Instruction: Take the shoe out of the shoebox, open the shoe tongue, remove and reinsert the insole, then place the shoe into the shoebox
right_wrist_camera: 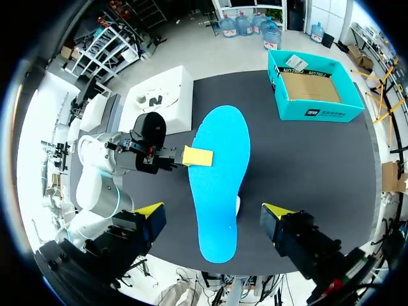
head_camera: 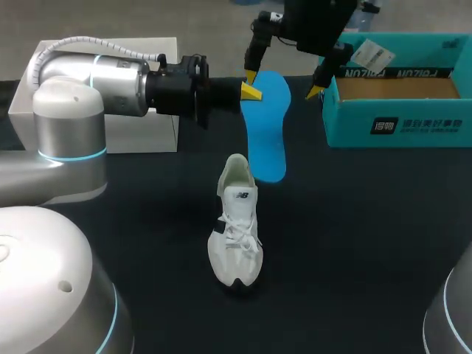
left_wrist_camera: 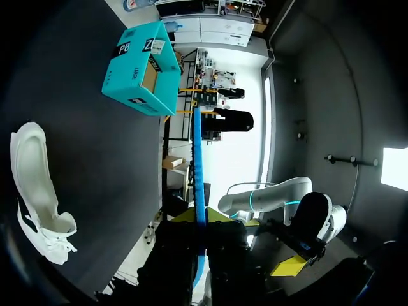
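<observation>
A blue insole [head_camera: 267,125] hangs above the table, and my left gripper [head_camera: 251,90] is shut on its edge. In the left wrist view the insole [left_wrist_camera: 199,172] shows edge-on between that gripper's [left_wrist_camera: 201,220] yellow tips. My right gripper [head_camera: 283,82] hovers open over the insole's far end, its fingertips either side without touching. From the right wrist the insole [right_wrist_camera: 220,185] lies flat ahead of my open right gripper [right_wrist_camera: 213,210], with the left gripper [right_wrist_camera: 197,156] clamped on its side. The white shoe [head_camera: 236,228] lies on the dark table below, also visible in the left wrist view [left_wrist_camera: 35,191]. It is mostly hidden by the insole in the right wrist view.
The open teal shoebox [head_camera: 398,92] stands at the back right of the table; it is also visible from both wrists [left_wrist_camera: 143,67] [right_wrist_camera: 312,89]. A white box [head_camera: 151,125] sits at the back left behind my left arm.
</observation>
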Controlling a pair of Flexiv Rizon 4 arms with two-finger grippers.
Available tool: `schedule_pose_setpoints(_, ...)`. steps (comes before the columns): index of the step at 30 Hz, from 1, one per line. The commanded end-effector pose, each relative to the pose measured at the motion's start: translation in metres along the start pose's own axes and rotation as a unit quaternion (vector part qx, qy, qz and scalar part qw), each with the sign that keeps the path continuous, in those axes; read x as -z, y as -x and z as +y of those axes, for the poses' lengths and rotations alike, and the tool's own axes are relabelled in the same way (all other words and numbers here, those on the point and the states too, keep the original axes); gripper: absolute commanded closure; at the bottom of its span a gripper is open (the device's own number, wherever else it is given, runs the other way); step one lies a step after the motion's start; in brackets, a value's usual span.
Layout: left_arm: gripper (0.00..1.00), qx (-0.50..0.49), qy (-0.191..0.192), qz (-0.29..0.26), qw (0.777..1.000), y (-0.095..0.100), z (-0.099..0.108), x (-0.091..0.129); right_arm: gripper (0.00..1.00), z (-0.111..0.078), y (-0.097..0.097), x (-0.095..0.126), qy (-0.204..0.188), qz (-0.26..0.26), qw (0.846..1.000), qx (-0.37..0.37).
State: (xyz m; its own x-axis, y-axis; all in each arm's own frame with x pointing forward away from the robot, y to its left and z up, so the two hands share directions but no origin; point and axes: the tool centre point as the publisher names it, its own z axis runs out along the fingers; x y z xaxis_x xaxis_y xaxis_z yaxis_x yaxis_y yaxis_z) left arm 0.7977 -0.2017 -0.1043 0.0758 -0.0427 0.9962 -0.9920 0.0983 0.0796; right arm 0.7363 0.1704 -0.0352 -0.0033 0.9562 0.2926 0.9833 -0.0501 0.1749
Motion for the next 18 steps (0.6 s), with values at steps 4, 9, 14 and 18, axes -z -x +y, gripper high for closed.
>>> schedule_pose_setpoints(4,1.00,0.003,0.000,-0.003,1.000,0.002,0.001,0.005,0.00,-0.004,0.031,-0.007,-0.008,0.272,0.962,0.020)
schedule_pose_setpoints(9,1.00,0.003,0.003,0.001,1.000,0.000,0.001,0.007,0.00,-0.005,0.039,-0.007,-0.003,0.316,0.949,0.024)
schedule_pose_setpoints(14,1.00,0.000,0.016,0.011,1.000,-0.006,0.005,0.010,0.00,-0.007,0.045,-0.010,-0.003,0.340,0.940,0.019)
schedule_pose_setpoints(18,1.00,-0.011,0.032,0.022,0.999,-0.011,0.007,0.012,0.00,-0.009,0.050,-0.016,0.000,0.368,0.930,0.015)
